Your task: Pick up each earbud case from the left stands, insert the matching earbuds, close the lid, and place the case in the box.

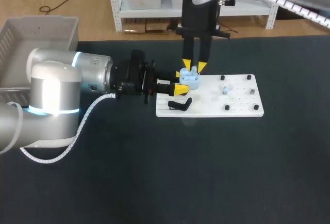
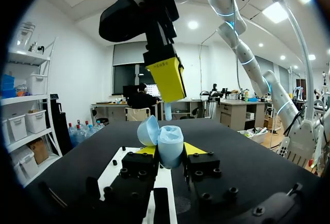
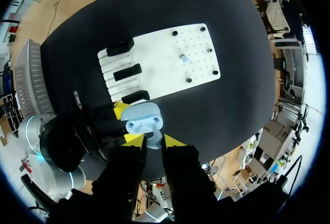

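A light blue earbud case [image 1: 190, 78] with its lid open is held just above the left end of the white board [image 1: 242, 111]; my left gripper [image 1: 181, 81] is shut on it from the left. In the left wrist view the case [image 2: 170, 146] stands between the yellow tips. From the far side, my right gripper [image 1: 194, 66] hangs straight over the case, shut on a small light blue earbud [image 2: 167, 111] just above the case's open body [image 3: 142, 120]. A second earbud [image 1: 226, 89] stands on the board's peg field.
Three black stands [image 3: 127, 72] sit in slots at the board's left end, one of them lying near the front [image 1: 179, 105]. Small black pegs [image 1: 249, 77] ring the peg field. A grey box [image 1: 36, 38] stands at the table's far left corner.
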